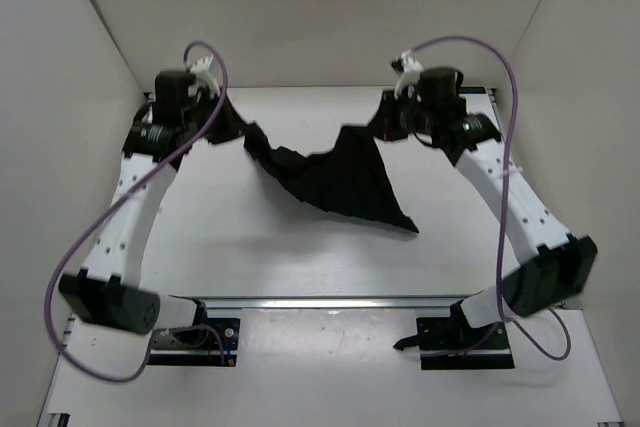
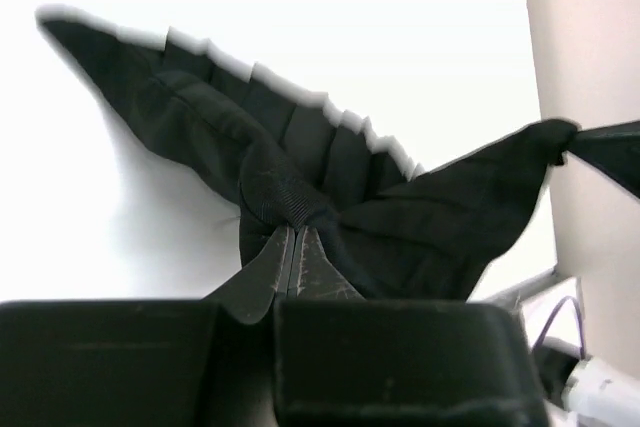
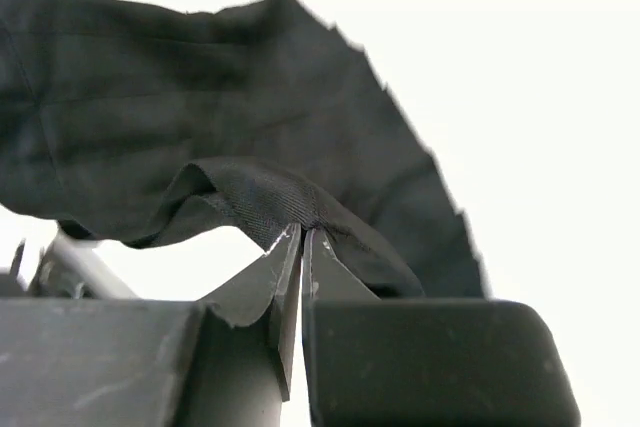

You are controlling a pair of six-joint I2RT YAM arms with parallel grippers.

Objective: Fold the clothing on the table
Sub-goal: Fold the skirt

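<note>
Two pairs of jaws were clamped shut on the clothing (image 1: 345, 182), left jaws at ten o'clock, right jaws at two o'clock. It sagged between them, one corner trailing on the desk (image 1: 250, 257) toward four o'clock. I judged it light, limp, prone to sliding; its thicker banded edge looked the surest hold.
</note>
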